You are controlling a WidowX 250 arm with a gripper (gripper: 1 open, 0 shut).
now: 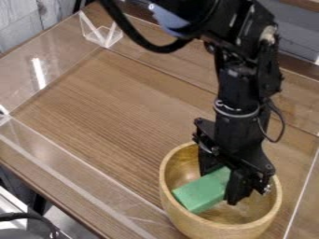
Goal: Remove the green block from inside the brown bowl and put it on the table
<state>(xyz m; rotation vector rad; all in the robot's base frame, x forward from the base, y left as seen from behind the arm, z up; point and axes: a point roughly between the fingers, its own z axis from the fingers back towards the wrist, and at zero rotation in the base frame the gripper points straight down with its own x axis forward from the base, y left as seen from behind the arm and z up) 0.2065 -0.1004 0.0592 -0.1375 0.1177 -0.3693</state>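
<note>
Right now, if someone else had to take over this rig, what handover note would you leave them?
Tool: pointing down inside the brown bowl, jaws closed on one end of the green block.
Green block: tilted, its gripped end raised, its free end low toward the bowl's left inner side; whether that end touches the wood cannot be told. It is within the rim.
Brown bowl: near the front right of the table, by the clear wall.
Done: block grasped.
Left: lift it clear of the rim, carry it over bare table, likely to the left of the bowl, set it down, release.
</note>
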